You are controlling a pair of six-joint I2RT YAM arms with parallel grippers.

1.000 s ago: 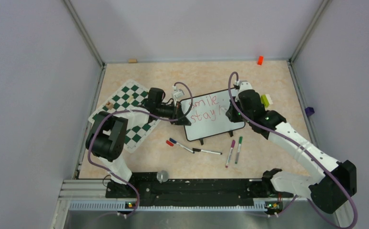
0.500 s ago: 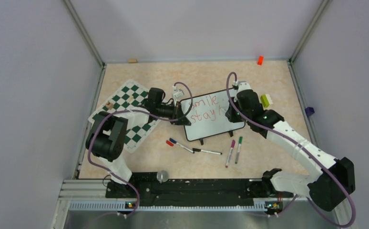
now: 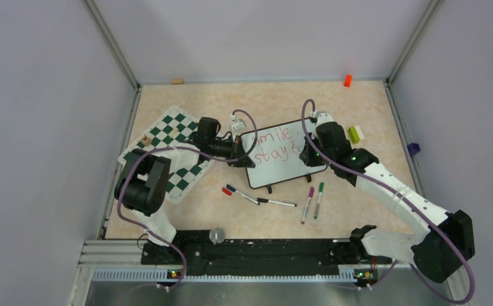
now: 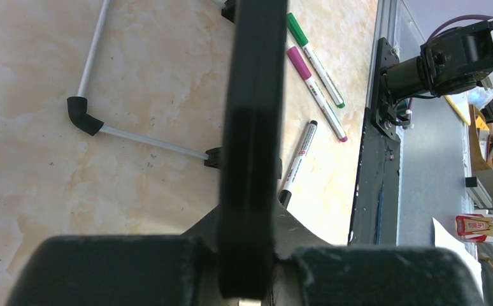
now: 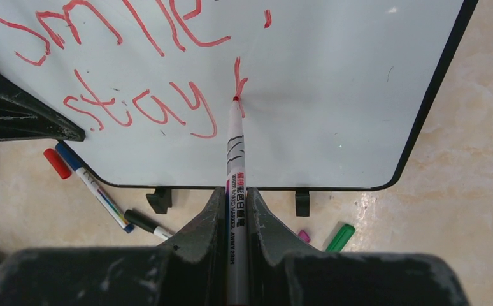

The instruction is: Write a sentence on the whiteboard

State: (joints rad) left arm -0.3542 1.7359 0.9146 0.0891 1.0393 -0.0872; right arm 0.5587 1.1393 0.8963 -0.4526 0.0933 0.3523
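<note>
Top external: whiteboard [image 3: 293, 167] long axis left-right (right end seemingly farther).

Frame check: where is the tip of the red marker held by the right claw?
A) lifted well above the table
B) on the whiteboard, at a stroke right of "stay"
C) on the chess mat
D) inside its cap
B: in the right wrist view the right claw grips the red marker, whose tip meets the whiteboard at a red stroke beside the word "stay".
</note>
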